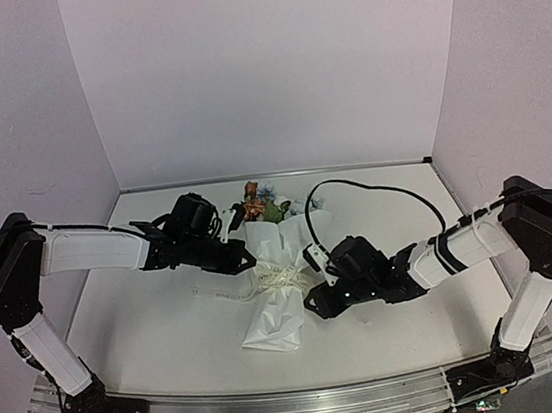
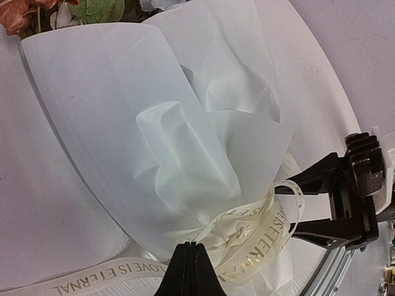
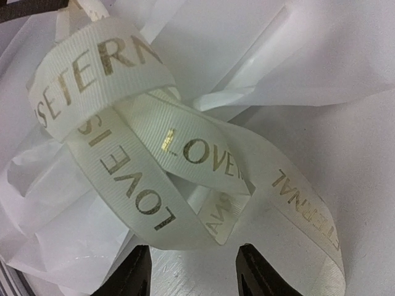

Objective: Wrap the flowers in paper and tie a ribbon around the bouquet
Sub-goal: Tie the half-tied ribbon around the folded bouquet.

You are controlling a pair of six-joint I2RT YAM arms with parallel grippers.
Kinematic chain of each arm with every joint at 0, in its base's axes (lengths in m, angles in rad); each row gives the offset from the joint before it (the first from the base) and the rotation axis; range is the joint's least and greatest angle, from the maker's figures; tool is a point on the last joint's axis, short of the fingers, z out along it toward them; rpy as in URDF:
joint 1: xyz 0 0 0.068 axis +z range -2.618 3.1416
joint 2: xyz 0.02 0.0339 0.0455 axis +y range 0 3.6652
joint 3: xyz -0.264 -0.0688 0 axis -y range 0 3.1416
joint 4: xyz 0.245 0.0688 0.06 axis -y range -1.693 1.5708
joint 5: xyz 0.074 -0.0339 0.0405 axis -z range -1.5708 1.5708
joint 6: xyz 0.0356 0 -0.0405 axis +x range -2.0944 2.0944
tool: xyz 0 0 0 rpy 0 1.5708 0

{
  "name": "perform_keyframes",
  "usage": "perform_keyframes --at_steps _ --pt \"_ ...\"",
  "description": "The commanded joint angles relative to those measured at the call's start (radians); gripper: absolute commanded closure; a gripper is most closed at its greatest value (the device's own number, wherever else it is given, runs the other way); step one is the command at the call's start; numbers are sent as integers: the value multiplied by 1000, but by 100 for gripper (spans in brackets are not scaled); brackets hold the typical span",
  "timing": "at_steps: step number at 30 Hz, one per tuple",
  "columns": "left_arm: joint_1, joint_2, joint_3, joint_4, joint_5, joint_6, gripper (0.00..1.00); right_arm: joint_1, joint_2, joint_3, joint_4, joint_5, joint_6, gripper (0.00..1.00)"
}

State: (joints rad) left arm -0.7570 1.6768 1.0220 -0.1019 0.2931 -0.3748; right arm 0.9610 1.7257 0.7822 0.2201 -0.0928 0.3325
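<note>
Counter (image 1: 149, 323) carrying the bouquet (image 1: 272, 298), which lies midway between your two arms as a white paper (image 2: 123, 111) cone, with the flowers (image 1: 261, 206) poking out of its far, wide end. Your left gripper (image 2: 188, 253) is pinched shut on the cream ribbon (image 3: 123, 179) at the cone's narrow waist, where the ribbon sits in loose loops. Your right gripper (image 3: 192, 251) stands partly open just short of those loops, holding nothing. For a neat knot, hold the left pinch taut, close the right on a single loop, and pull sideways without crushing the paper.
</note>
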Motion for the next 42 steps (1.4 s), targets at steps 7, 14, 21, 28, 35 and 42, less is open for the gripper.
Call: perform_keyframes --at_steps 7,14,21,28,35,42 --pt "4 -3 59 1 22 11 100 18 96 -8 233 91 -117 53" --pt "4 -20 55 -4 -22 -4 100 18 66 -4 141 153 -69 98" --pt "5 -85 19 -20 -113 -46 100 18 -138 -25 -182 211 -32 100" --pt "11 -118 -57 -12 -169 -74 100 18 -196 79 -556 226 -12 100" --pt "20 -165 -141 16 -217 -130 100 18 -195 148 -792 293 32 100" --pt "30 -224 -222 40 -335 -197 100 17 -208 160 -894 340 56 100"
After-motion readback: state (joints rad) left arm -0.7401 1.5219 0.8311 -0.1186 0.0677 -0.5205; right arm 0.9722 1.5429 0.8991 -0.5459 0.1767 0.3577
